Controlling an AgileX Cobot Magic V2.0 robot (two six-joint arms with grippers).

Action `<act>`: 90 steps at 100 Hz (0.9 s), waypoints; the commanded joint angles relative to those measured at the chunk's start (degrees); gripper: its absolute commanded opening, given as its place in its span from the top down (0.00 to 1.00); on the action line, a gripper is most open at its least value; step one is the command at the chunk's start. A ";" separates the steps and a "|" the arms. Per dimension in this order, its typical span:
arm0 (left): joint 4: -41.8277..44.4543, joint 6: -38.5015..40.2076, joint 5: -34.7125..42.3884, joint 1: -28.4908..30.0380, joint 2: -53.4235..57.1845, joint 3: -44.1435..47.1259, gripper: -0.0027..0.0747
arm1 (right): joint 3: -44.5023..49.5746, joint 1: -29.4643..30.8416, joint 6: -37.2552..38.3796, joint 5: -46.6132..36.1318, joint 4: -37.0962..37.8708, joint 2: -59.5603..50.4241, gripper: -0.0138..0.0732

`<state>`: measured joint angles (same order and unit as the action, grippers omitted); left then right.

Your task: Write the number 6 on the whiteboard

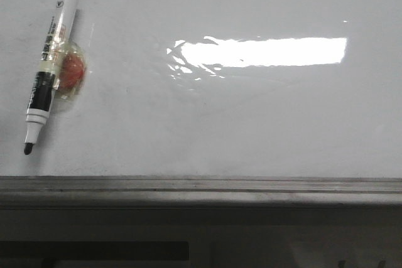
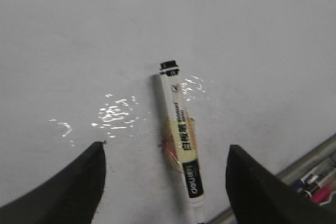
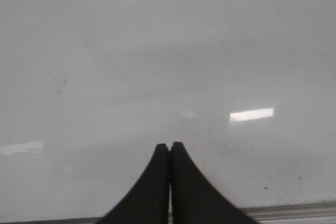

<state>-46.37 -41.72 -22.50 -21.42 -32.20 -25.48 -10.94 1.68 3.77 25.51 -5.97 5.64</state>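
Front view, nearest first: grey metal ledge (image 1: 201, 186) runs along the whiteboard's (image 1: 251, 123) near edge. Beyond it, at the board's left edge, a black-and-white marker (image 1: 50, 64) lies uncapped, tip toward the ledge, with a reddish blob under clear tape (image 1: 72, 73) at its barrel. No number 6 is written yet. Left gripper (image 2: 165, 182) is spread wide, still well away from the marker. Right gripper (image 3: 169, 182) is closed on nothing above bare board. Judgement: marker is light, rigid, smooth; grip mid-barrel, above the black lower band. The taped patch may resist lifting. Ample blank surface lies rightward, toward the glare patch (image 1: 264, 51).
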 commanded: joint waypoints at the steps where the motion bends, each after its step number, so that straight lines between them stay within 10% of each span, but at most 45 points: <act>1: -2.95 -0.09 1.65 -2.19 -1.85 -1.66 0.32 | -2.08 -0.12 -0.39 -4.34 -0.19 1.19 0.92; 90: -3.11 -0.09 6.60 -5.13 -9.51 -1.52 0.32 | -2.08 -0.12 -0.39 -4.66 -0.19 1.19 0.92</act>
<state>-48.17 -41.72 -18.36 -25.62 -41.58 -25.38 -10.94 1.64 3.77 25.29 -6.09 5.64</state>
